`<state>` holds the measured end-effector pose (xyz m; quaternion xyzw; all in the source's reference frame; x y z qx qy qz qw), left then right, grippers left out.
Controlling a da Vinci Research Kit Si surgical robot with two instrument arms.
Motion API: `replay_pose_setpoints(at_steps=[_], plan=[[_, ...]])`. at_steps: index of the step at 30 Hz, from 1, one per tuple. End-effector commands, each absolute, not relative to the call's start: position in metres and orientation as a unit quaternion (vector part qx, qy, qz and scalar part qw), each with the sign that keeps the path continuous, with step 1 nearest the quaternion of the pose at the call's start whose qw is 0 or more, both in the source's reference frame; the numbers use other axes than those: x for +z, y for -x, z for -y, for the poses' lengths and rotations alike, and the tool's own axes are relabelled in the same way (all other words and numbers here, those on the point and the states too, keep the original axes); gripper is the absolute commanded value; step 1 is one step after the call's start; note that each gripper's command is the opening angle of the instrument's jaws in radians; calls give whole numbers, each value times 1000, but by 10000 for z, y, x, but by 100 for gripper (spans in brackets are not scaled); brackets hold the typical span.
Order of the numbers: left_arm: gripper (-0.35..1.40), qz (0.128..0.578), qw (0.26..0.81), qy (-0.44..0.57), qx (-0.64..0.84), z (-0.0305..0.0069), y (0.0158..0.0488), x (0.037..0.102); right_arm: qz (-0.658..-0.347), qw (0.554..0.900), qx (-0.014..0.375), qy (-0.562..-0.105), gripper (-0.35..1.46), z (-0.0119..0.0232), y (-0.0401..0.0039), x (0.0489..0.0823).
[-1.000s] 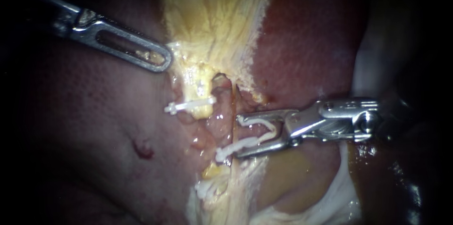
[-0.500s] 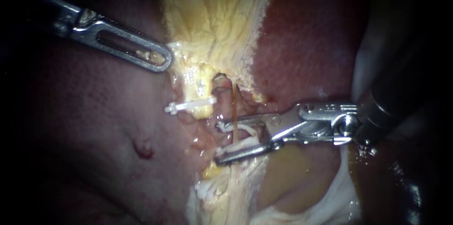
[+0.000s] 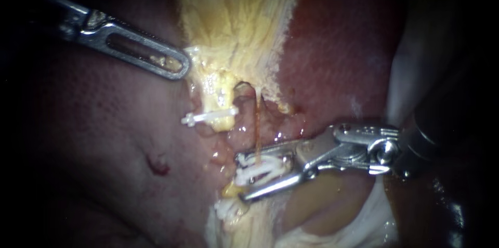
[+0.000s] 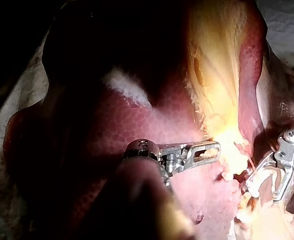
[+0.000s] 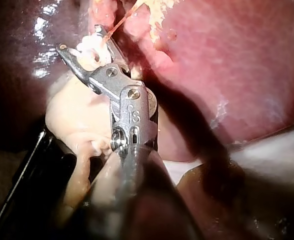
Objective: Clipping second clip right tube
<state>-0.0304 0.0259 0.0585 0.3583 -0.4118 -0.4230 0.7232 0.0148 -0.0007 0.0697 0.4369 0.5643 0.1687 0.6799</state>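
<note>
Because the tube must be kept stretched, my left instrument (image 3: 179,66) holds the gallbladder (image 3: 234,29) edge aside. Its jaws seem clamped on it, though that spot glares. The thin right tube (image 3: 257,123) runs down into the white clip (image 3: 257,169), which sits between the open jaws of my right instrument (image 3: 243,175).

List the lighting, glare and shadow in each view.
Endoscope view: light pools on the pale yellow tissue, edges dark, glints on the right instrument holding a clip. Left wrist view: that tissue glares; the shaft of the left instrument lies in shadow. Right wrist view: the shaft's shadow crosses the liver.
</note>
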Motion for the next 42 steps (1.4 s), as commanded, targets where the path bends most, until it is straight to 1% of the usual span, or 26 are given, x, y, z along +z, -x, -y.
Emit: replay_pose_setpoints(at_steps=[1,7,14,18,24,27,31,34,37,42], plan=[[-35,412,723,-358,-423,-259,304,584,-566,676,167,-441,49,6,-149,694],[-35,412,723,-359,-423,-259,304,584,-578,658,166,-454,48,4,-150,678],[-35,412,723,-359,-423,-259,304,584,-578,657,166,-455,45,1,-148,676],[-35,412,723,-359,-423,-259,304,584,-578,658,169,-452,39,-1,-145,679],[-35,412,723,-359,-423,-259,304,584,-571,655,184,-459,21,-5,-138,680],[-35,412,723,-359,-423,-260,304,585,-570,654,186,-462,5,-7,-135,679],[-35,412,723,-359,-423,-260,304,585,-569,653,186,-463,-22,-9,-132,678],[-35,412,723,-359,-423,-260,304,585,-567,652,190,-467,-35,-10,-131,678],[-35,412,723,-359,-423,-260,304,585,-564,651,194,-470,-35,-11,-130,678],[-35,412,723,-359,-423,-260,304,585,-551,645,211,-485,-35,-11,-128,679]])
